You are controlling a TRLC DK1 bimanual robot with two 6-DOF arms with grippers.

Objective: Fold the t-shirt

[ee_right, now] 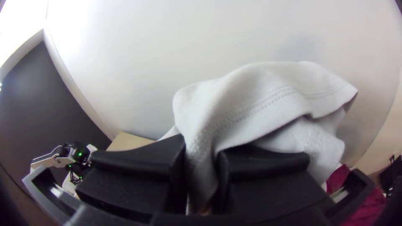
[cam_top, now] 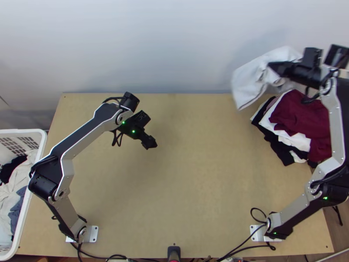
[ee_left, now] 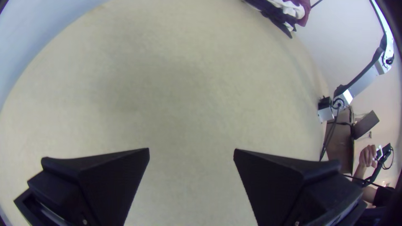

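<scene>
Our right claw is clamped on the pale t-shirt, with cloth pinched between its two fingers and a stitched hem looping over them. Taking the table as a dial seen from above, twelve at the wall, we have the shirt between one and two o'clock, raised by the far edge. It hangs as a loose, bunched bundle of several layers, one flap drooping towards the dial's centre. Just beside it, at two o'clock, lies the pile of maroon, white and black garments. Our left claw is spread wide and holds nothing, at eleven o'clock. Out at nine o'clock, the white basket holds more laundry. We judge the folding itself mostly behind us and the shirt on its way to the pile, though we cannot tell how neat the folds are within that bundle. What we have left, as we read it, is to set it squarely on the stack, let go, and flatten the drooping flap if it lands crooked.
</scene>
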